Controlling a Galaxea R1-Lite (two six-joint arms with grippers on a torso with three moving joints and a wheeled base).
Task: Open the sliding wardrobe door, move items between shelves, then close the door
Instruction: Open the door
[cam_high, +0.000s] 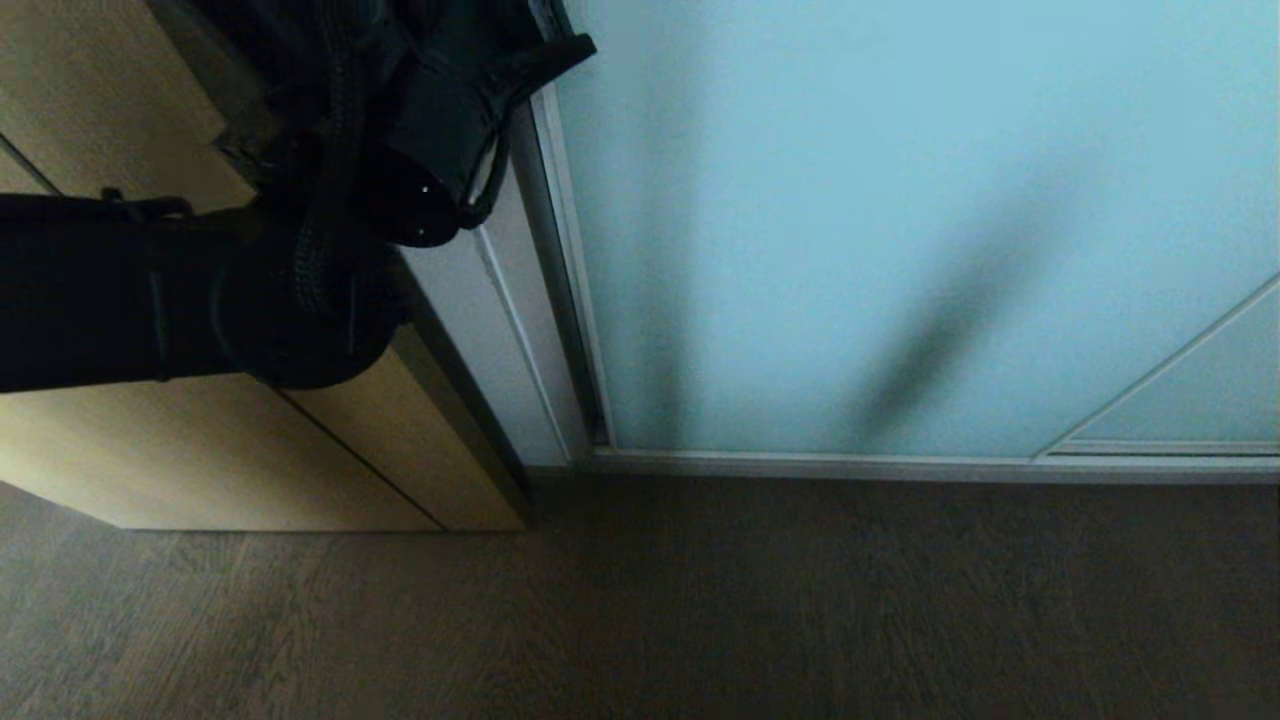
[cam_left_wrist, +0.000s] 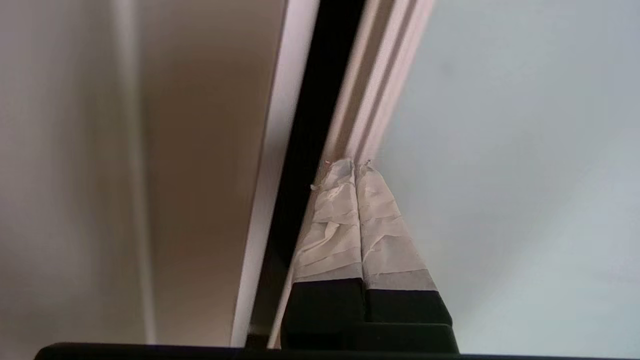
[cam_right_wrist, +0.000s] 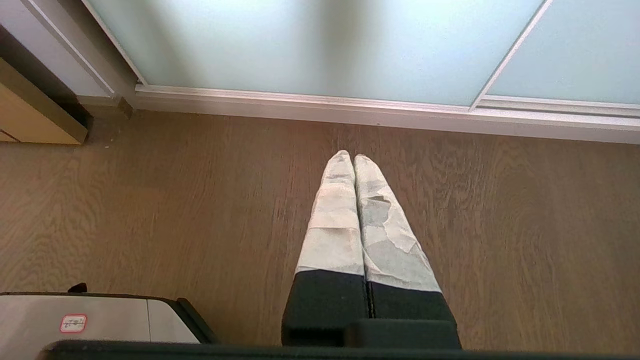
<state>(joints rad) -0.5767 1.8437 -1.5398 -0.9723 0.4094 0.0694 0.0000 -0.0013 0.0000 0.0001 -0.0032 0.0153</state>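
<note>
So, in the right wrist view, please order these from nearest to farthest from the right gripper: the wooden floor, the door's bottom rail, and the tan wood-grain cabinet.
Right gripper, shut, pointing at the floor.
1. Wooden floor: directly under the fingertips.
2. Bottom rail of the sliding wardrobe door: straight beyond the tips.
3. Tan wood-grain cabinet: far off at the view's edge, beside the door's corner.

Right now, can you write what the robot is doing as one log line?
left gripper: shut, tips at sliding wardrobe door frame edge | right gripper: shut, parked over floor | door: closed or nearly so
</note>
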